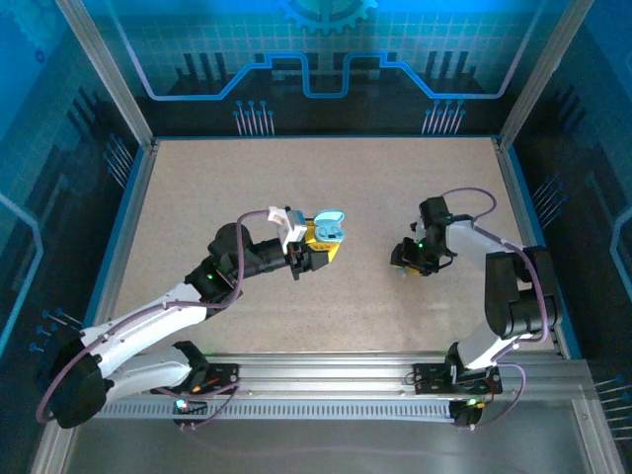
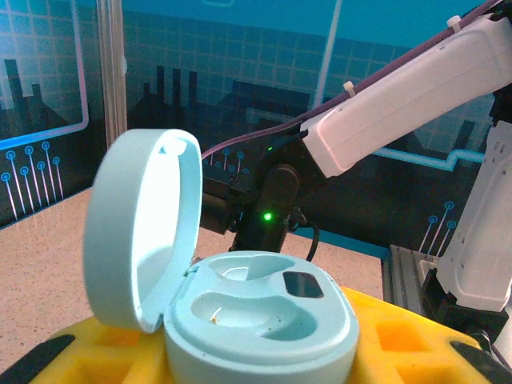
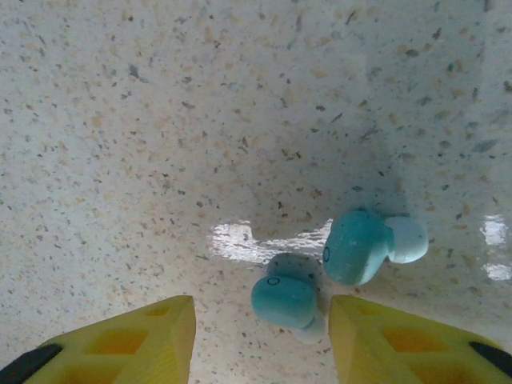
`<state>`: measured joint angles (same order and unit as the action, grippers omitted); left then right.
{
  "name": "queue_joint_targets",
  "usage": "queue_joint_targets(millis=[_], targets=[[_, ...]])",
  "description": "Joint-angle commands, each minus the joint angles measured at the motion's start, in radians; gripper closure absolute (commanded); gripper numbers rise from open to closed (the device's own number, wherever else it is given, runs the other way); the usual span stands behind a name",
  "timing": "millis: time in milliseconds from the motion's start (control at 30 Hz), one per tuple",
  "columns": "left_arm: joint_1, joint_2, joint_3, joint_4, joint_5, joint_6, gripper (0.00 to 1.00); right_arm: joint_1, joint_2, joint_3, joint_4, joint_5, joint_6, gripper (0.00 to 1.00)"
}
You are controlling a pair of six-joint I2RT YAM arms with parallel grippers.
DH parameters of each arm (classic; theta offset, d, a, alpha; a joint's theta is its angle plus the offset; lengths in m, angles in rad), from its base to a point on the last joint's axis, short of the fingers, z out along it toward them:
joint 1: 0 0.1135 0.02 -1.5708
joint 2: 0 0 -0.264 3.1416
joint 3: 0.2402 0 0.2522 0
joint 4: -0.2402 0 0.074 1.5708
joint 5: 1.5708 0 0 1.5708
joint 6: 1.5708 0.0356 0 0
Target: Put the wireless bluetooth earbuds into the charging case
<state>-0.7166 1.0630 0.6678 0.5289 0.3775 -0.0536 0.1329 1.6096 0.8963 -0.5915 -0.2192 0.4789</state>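
Observation:
My left gripper (image 1: 318,249) is shut on the pale teal charging case (image 1: 332,231) and holds it above the table at centre. In the left wrist view the case (image 2: 264,316) sits between the yellow fingers (image 2: 416,336) with its lid (image 2: 140,228) swung open to the left. Both wells are empty. Two teal wireless bluetooth earbuds lie on the table under my right gripper (image 1: 409,261). One earbud (image 3: 285,301) lies between the open yellow fingers (image 3: 384,344), nearer the right one. The other earbud (image 3: 362,245) lies just beyond the right fingertip. Neither bud is gripped.
The speckled beige tabletop (image 1: 326,316) is fenced by blue-lit walls with aluminium posts (image 1: 133,109). A metal rail (image 1: 326,375) runs along the near edge by the arm bases. The right arm's white link (image 2: 400,120) rises behind the case in the left wrist view.

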Motion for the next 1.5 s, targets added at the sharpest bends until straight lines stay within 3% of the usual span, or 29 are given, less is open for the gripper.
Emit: queue_joint_targets(millis=[0,867,1133,1467], targets=[[-0.002,-0.005,0.004,0.019,-0.012,-0.008,0.64,0.016,0.019,-0.011,0.014,0.016,-0.001,0.52],[-0.002,-0.012,-0.004,0.016,-0.015,-0.009,0.64,0.079,0.082,0.03,-0.024,0.053,0.043,0.51],[-0.003,-0.021,0.001,0.005,-0.015,-0.009,0.64,0.104,0.052,0.026,-0.027,-0.006,0.033,0.57],[-0.004,-0.018,-0.001,0.013,-0.009,-0.016,0.64,0.177,0.019,0.045,-0.032,-0.036,0.001,0.56]])
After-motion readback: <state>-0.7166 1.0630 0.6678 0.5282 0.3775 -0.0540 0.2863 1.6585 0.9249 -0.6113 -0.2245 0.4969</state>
